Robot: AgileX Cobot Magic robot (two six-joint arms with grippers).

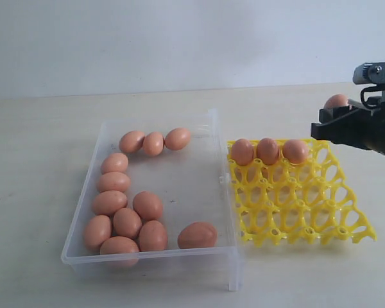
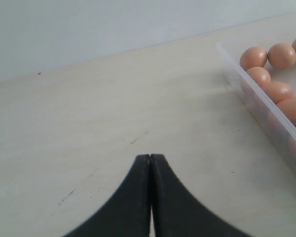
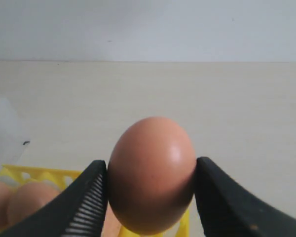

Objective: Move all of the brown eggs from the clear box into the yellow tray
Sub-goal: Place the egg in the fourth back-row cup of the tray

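Right gripper (image 3: 151,170) clamps a brown egg (image 3: 153,160); left gripper (image 2: 150,158) closed, seemingly empty.

Exterior looks down; low wrist views, left seemingly sharing clear box (image 1: 179,186).

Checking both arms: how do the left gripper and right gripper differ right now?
The left gripper is shut and empty; the right gripper is shut on a brown egg. The left gripper is over the table beside the clear box; the right gripper is by the yellow tray. Both have black fingers.
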